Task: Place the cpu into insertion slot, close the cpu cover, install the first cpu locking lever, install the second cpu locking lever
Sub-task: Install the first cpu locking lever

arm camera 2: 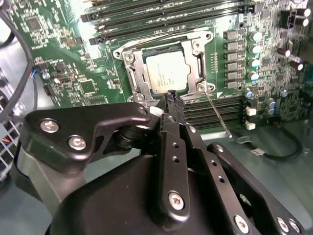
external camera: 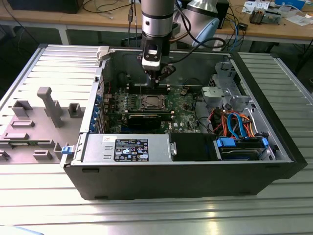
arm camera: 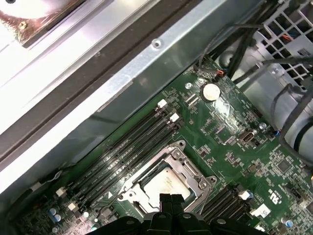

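The cpu point(arm camera 2: 166, 73) lies in the insertion slot point(arm camera 2: 146, 45) on the green board, silver top up. Its cpu cover point(arm camera 2: 133, 81) is folded down as a metal frame around it. A thin locking lever point(arm camera 2: 217, 115) sticks out free from one socket corner, slanting over the memory slots. My gripper point(arm camera 2: 173, 98) hangs just above the socket's edge, shut with nothing between its fingers. In the first wrist view the gripper point(arm camera: 171, 199) covers one side of the cpu point(arm camera: 164, 185) and cover point(arm camera: 190, 171). In the exterior view the gripper point(external camera: 155, 78) is over the cpu point(external camera: 150, 102), inside the open case.
Long black memory slots point(arm camera 2: 215, 105) flank the socket on two sides. The case wall point(external camera: 161, 58) is close behind the gripper. Power supply point(external camera: 127, 147), drive cage point(external camera: 222, 98) and orange and blue cables point(external camera: 234, 122) fill the exterior view's right. A grey fixture point(external camera: 49, 105) stands outside, left.
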Motion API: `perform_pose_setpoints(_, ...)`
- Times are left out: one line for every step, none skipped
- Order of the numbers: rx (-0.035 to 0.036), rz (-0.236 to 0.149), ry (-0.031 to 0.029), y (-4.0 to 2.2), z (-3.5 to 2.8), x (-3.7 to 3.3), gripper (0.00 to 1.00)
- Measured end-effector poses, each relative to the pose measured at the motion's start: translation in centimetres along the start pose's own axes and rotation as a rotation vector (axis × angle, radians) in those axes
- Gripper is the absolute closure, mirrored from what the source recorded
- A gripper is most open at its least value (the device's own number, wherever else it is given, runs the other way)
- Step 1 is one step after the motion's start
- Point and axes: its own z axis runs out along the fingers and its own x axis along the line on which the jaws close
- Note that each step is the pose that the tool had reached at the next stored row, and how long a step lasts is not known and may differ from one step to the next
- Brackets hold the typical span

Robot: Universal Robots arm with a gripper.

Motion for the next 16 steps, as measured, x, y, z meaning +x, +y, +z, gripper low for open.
perform_pose_setpoints(-0.0004,-0.017,0.0005,0.00,0.00,0.00,0.89)
perform_pose_setpoints(-0.0007,-0.032,0.0009,0.00,0.00,0.00,0.89)
perform_pose_setpoints(-0.0011,-0.045,0.0013,0.00,0.00,0.00,0.89)
perform_pose_setpoints(-0.0014,-0.060,0.0017,0.00,0.01,0.00,0.89)
perform_pose_setpoints(-0.0017,-0.070,0.0019,0.00,0.01,0.00,0.89)
perform_pose_setpoints(-0.0023,-0.097,0.0027,0.00,0.01,0.00,0.89)
perform_pose_setpoints(-0.0027,-0.110,0.0031,0.00,0.02,0.00,0.89)
perform_pose_setpoints(-0.0030,-0.124,0.0034,0.00,0.02,0.00,0.89)
perform_pose_setpoints(-0.0033,-0.137,0.0038,0.00,0.02,0.00,0.89)
perform_pose_setpoints(-0.0036,-0.148,0.0041,0.00,0.02,0.00,0.89)
perform_pose_setpoints(-0.0042,-0.172,0.0048,0.00,0.02,0.00,0.89)
perform_pose_setpoints(-0.0044,-0.184,0.0051,0.00,0.02,0.00,0.89)
perform_pose_setpoints(-0.0046,-0.195,0.0054,-0.01,0.02,0.00,0.89)
perform_pose_setpoints(-0.0052,-0.214,0.0059,-0.01,0.03,0.01,0.89)
perform_pose_setpoints(-0.0057,-0.234,0.0065,-0.01,0.03,0.01,0.89)
perform_pose_setpoints(-0.0060,-0.246,0.0068,-0.01,0.03,0.01,0.89)
